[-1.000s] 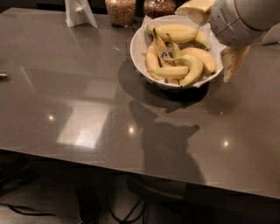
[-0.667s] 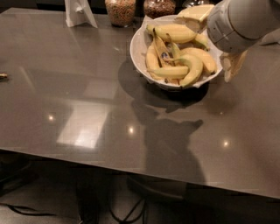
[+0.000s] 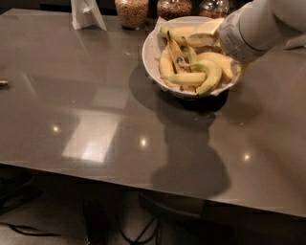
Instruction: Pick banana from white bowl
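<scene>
Dark glossy table (image 3: 95,143), ceiling lights reflected in it. Small object (image 3: 3,83) at the far left edge, can't identify. Along the back edge: white folded stand (image 3: 86,12), then glass jars (image 3: 131,10) of grain. White bowl (image 3: 149,50) sits back-right, near the jars, with bananas (image 3: 203,76) heaped inside. Gripper (image 3: 206,29) hangs over the bowl's right side, just above the bananas; open or clenched, can't tell.

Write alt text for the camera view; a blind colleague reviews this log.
The robot's gripper is over the right side of a white bowl of bananas on a dark table. Glass jars stand behind it.
</scene>
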{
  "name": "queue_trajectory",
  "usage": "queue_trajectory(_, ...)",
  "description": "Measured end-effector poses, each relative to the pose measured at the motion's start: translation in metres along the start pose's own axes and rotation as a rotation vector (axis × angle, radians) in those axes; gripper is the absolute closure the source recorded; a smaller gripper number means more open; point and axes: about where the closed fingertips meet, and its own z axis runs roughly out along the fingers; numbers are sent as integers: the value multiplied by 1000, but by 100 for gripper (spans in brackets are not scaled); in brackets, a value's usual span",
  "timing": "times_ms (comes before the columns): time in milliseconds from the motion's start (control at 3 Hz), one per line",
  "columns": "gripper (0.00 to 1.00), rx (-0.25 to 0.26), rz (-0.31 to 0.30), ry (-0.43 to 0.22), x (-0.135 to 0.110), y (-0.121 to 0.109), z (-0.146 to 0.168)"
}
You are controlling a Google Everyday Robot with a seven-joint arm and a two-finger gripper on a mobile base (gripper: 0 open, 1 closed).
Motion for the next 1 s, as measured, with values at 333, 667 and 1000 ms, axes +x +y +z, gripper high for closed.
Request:
queue_trajectory(333,29,3,48,-53,5,5,19)
queue_trajectory(667,29,3,74,-81,8,8,29)
queue_trajectory(1000,31,-24,76,-100,7,14,33)
